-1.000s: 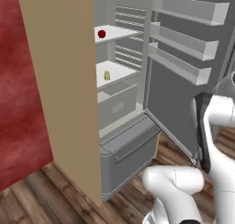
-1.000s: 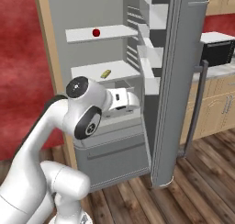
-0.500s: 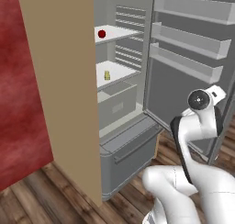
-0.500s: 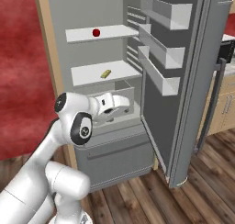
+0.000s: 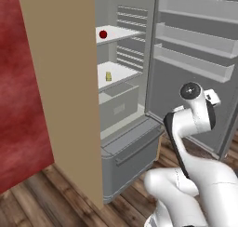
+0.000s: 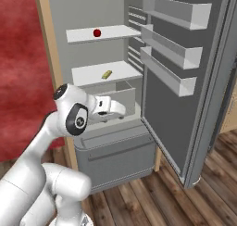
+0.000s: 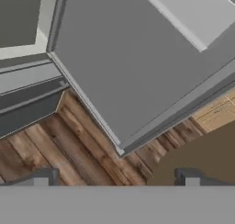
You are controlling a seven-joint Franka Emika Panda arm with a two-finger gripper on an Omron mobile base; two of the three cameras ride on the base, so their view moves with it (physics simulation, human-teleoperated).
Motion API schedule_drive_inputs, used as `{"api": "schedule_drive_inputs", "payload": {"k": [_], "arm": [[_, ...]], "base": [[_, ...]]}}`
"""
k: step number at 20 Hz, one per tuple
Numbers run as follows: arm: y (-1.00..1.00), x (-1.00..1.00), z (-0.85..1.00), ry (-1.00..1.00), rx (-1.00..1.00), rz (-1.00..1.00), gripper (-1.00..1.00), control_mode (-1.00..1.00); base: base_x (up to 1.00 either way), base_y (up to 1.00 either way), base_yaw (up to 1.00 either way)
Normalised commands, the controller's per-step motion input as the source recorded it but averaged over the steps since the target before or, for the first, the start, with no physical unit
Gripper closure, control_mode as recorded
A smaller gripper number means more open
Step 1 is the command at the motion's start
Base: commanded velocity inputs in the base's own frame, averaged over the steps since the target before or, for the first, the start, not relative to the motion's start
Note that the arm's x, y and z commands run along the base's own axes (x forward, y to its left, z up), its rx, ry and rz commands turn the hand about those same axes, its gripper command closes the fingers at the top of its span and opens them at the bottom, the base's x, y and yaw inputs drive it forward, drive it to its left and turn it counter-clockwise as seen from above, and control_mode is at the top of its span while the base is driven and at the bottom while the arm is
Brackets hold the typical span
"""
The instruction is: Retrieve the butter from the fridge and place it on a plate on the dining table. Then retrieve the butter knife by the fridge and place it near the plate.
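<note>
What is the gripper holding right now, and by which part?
Nothing. The gripper is open and empty over the wood floor by the open fridge; the butter sits on a shelf.

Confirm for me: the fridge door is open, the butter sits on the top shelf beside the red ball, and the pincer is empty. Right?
Not quite. The butter lies on the shelf below the red ball, not beside it; the right base view shows this. The rest holds: the fridge door is open, and the pincer is open and empty.
</note>
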Motion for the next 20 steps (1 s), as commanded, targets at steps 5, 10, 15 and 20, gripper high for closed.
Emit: {"api": "schedule_drive_inputs", "payload": {"k": [5,10,15,20], "arm": [[0.29,0.00,0.07,0.10,0.53,-0.26,-1.00,-1.00],[0.41,-0.25,0.00,0.12,0.45,-0.16,-1.00,-1.00],[0.71,-0.54,0.00,0.01,0.15,0.00,-1.00,-1.00],[0.49,-0.66,-0.05,0.00,0.00,0.10,-1.00,-1.00]], "base": [[0.00,0.00,0.00],[0.00,0.00,0.00],[0.00,0.00,0.00],[0.00,0.00,0.00]]}}
